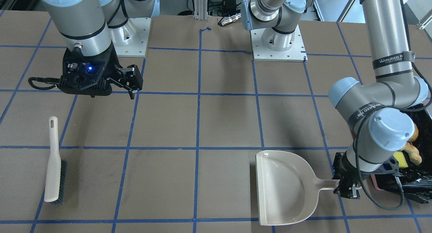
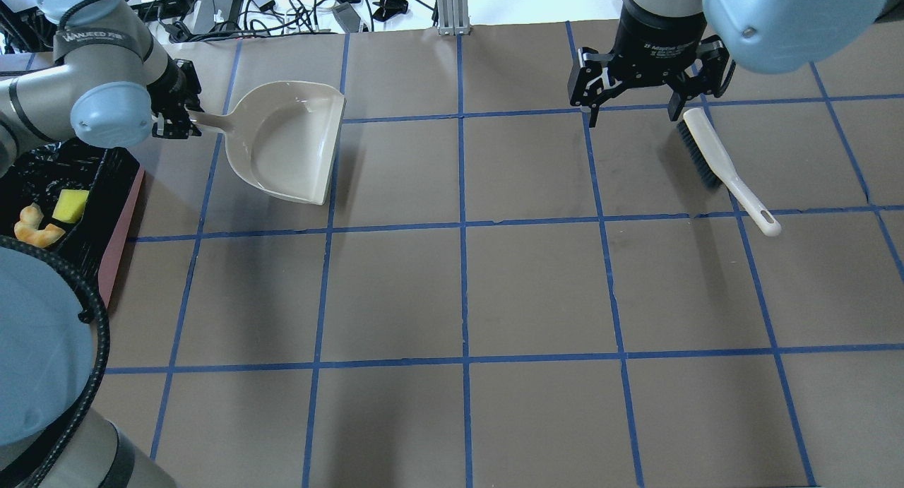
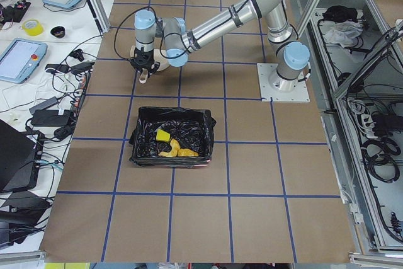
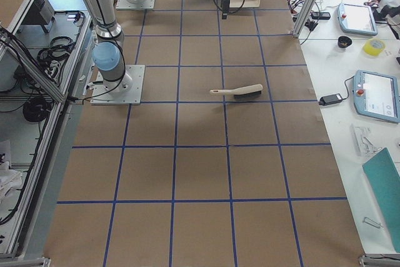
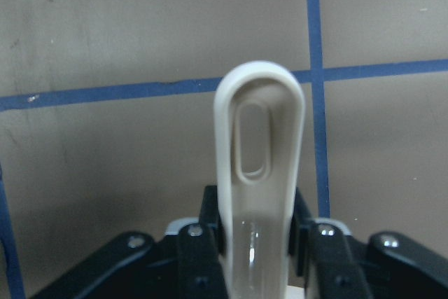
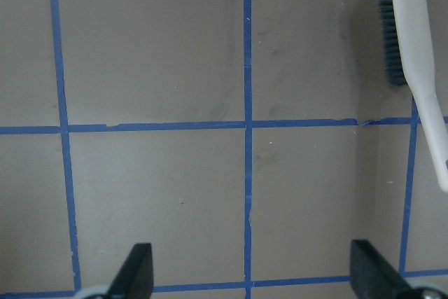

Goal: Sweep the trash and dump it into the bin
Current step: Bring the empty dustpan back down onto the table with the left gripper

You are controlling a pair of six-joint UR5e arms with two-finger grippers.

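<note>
From the front, the left gripper (image 1: 346, 188) pinches the end of the dustpan (image 1: 287, 189) by its handle. The dustpan is held above the table (image 1: 222, 125). Just beside it, at the picture's edge, is the bin (image 1: 376, 183). The trash (image 1: 405, 157) sits inside it on the black bag. The brush (image 1: 54, 162) lies well apart on the other side. The right gripper (image 1: 132, 86) hangs above the table, near the brush but not touching it.

From above, the right gripper (image 2: 639, 106) has its fingers spread wide and holds nothing. A yellow sponge (image 2: 70, 204) and a golden piece (image 2: 34, 227) show in the bin (image 2: 120, 241).

From the left end, the trash (image 3: 175, 150) rests in the bin (image 3: 140, 146).

From the right end, the brush (image 4: 240, 93) lies on the table.

The left wrist camera shows two fingers (image 5: 302, 232) pressed on both sides of the handle (image 5: 259, 145).

The right wrist camera shows spread fingertips (image 6: 140, 267) with only table between them.

I think the sweeping and dumping are done, and this step is putting the tools down. Next, the left gripper should lower the dustpan to the table, then let go and lift straight up, so it does not drag the dustpan or bump the bin.
</note>
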